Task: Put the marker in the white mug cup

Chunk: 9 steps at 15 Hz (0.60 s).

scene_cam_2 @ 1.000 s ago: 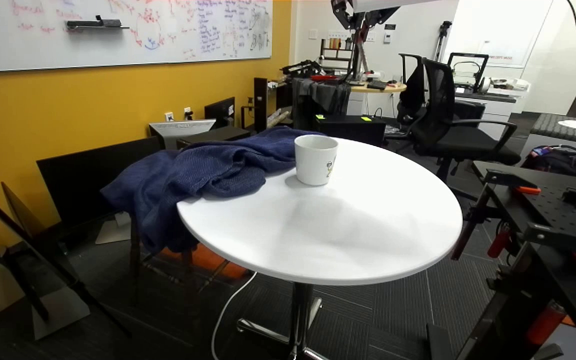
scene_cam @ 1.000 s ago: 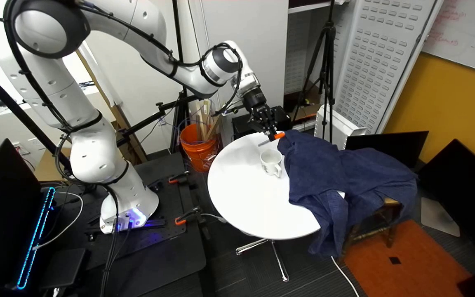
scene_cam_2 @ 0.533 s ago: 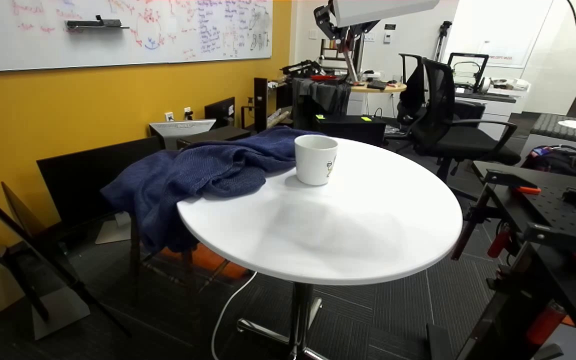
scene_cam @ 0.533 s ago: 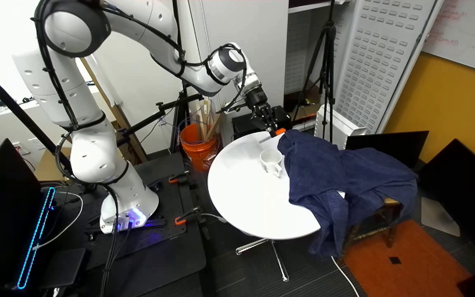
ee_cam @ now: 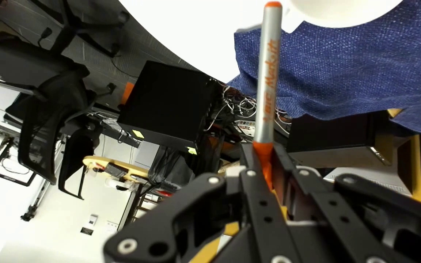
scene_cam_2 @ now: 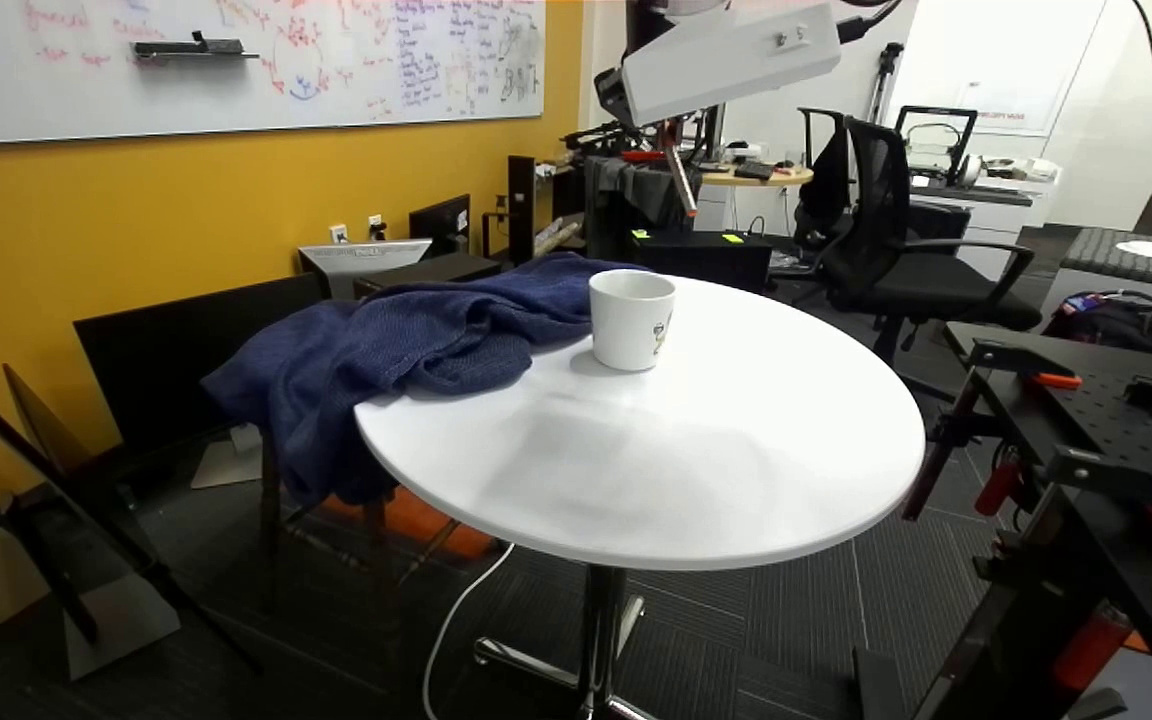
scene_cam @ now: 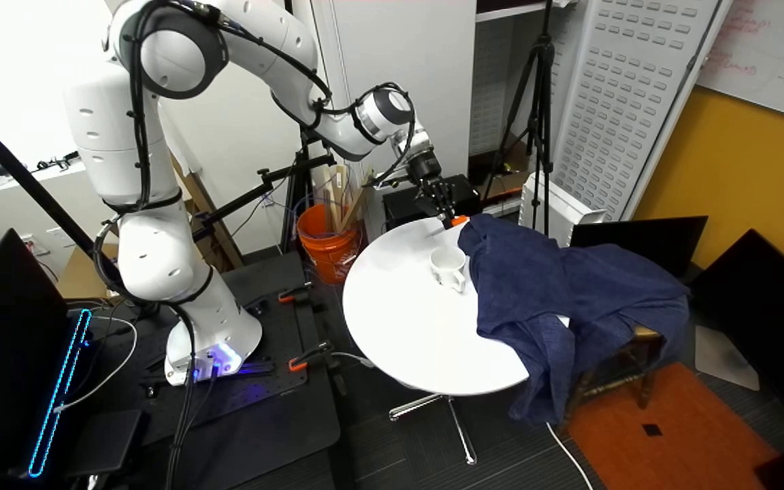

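Note:
My gripper [ee_cam: 263,155] is shut on the orange end of the marker [ee_cam: 269,73]. The marker has a silver-grey body and an orange tip, which points away from the fingers. In an exterior view the marker [scene_cam_2: 681,180] hangs tilted, higher in the picture than the mug. The white mug cup [scene_cam_2: 626,320] stands upright on the round white table [scene_cam_2: 686,480]. In an exterior view the gripper [scene_cam: 448,216] is beyond the mug [scene_cam: 448,262], near the table's far edge. In the wrist view only part of the mug [ee_cam: 345,11] shows, right of the marker's tip.
A dark blue cloth [scene_cam: 521,279] lies over the table's side close to the mug and hangs over a chair. An orange bucket [scene_cam: 327,241] stands on the floor beside the table. A black tripod [scene_cam: 538,122] stands behind it.
My gripper, still holding the marker, has come lower and a little left in an exterior view. The arm's upper links have swung right in an exterior view. The mug and cloth have not moved.

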Each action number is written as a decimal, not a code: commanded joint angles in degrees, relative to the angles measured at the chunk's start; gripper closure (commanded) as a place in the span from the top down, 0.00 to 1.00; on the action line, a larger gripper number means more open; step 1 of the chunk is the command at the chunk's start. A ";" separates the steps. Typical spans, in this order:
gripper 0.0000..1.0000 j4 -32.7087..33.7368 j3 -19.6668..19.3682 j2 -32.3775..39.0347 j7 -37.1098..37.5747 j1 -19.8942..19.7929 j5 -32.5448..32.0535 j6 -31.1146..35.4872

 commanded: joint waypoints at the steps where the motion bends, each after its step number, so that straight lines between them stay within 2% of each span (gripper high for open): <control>1: 0.04 4.33 0.18 3.76 0.98 1.33 1.49 -4.29; 9: 0.04 9.89 -1.67 11.30 6.10 2.09 -1.47 -6.39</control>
